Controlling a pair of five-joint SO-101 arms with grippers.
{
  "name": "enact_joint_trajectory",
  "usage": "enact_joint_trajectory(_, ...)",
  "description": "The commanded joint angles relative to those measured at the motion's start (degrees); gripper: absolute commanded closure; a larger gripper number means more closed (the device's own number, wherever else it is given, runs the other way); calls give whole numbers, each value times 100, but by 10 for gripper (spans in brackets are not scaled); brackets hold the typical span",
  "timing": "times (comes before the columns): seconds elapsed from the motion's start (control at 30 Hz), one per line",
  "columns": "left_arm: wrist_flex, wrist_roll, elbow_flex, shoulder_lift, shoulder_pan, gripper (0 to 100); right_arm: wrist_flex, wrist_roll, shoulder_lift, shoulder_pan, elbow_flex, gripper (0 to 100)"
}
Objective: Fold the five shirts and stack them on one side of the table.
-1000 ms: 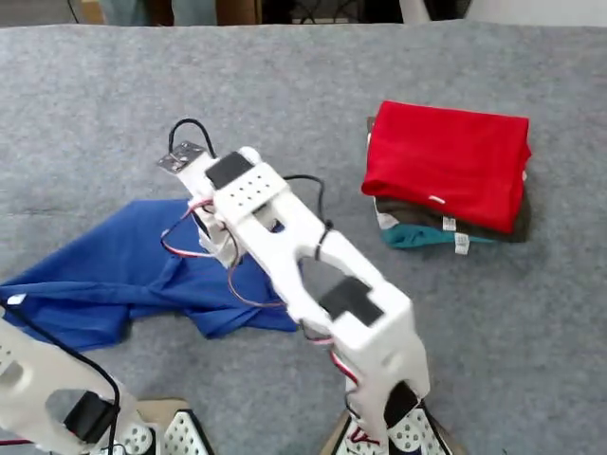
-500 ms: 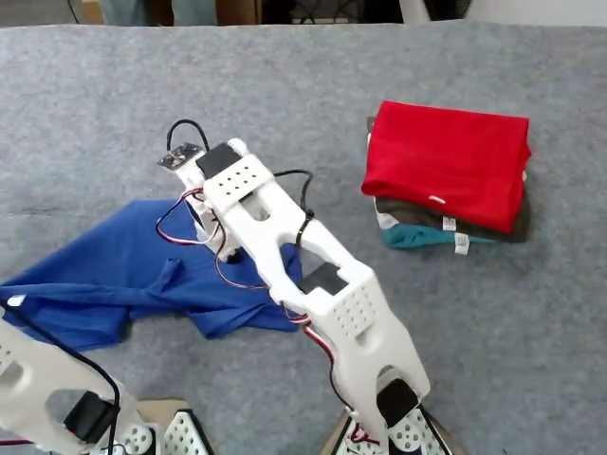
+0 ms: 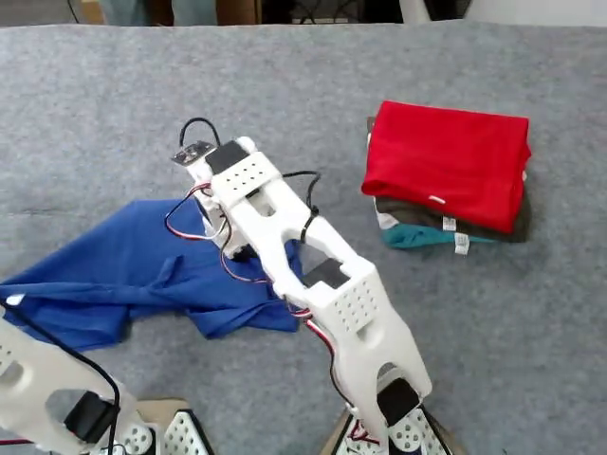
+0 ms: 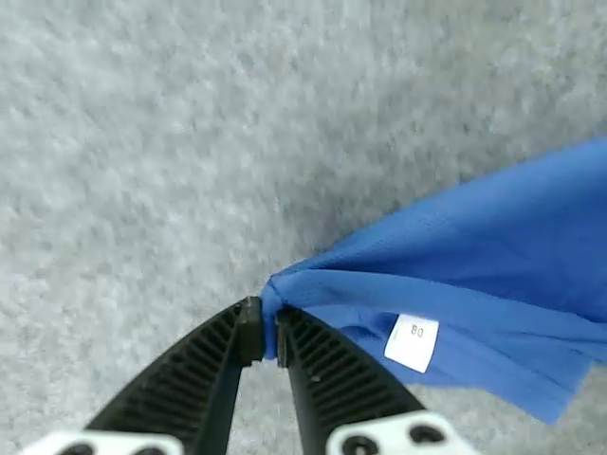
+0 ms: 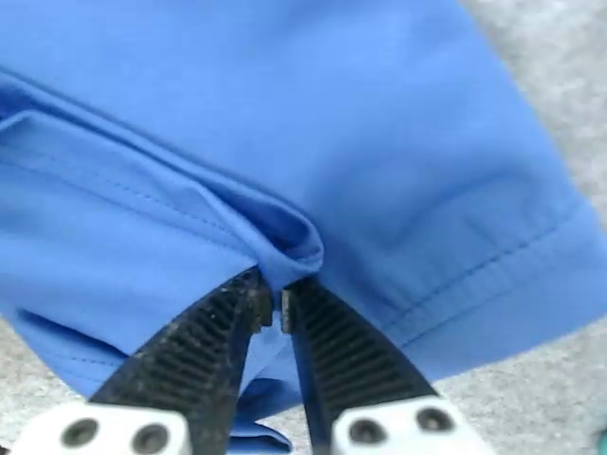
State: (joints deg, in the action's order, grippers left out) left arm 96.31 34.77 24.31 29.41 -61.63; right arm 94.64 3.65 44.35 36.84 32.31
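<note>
A blue shirt (image 3: 123,270) lies spread and rumpled on the grey table at the left. My right gripper (image 5: 272,308) is shut on a pinched fold of the blue shirt (image 5: 313,142); in the high view its arm (image 3: 285,246) stretches over the shirt's right part. My left gripper (image 4: 264,334) is shut on a corner of the blue shirt (image 4: 474,256), near a white tag (image 4: 412,342), at the shirt's left end (image 3: 11,301). A stack of folded shirts sits at the right, with a red shirt (image 3: 446,161) on top, a dark one (image 3: 455,216) and a teal one (image 3: 422,237) under it.
Grey felt table (image 3: 313,76) stretches bare at the back and at the front right. The left arm's base (image 3: 57,398) stands at the front left corner, and the right arm's base (image 3: 394,417) stands at the front middle.
The right arm has shifted slightly to the right and forward over the blue shirt, with its gripper still on the cloth. The left arm and the stack have stayed put.
</note>
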Motion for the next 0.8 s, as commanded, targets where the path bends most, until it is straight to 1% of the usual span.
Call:
enact_joint_trajectory(0.0,-167,44,-180,-158,136,971,193,-53,-567,-158,602,977)
enact_joint_trajectory(0.23,-132,35,-488,-730,444,971,369,-53,-1833,-158,884,977)
enact_joint_trajectory(0.33,-123,-26,-567,-1116,699,971,343,-53,-2422,-158,919,977)
enact_joint_trajectory(0.47,26,-756,-295,-1899,1191,971,105,-9,-3363,-149,936,977)
enact_joint_trajectory(0.57,369,-1064,286,-2637,1631,971,-273,-9,-4207,-158,936,977)
enact_joint_trajectory(0.67,448,-1319,927,-3464,2053,971,-818,-9,-5059,-273,936,978)
enact_joint_trajectory(0.77,448,-1758,1437,-4246,2264,971,-1451,-18,-5807,-527,936,978)
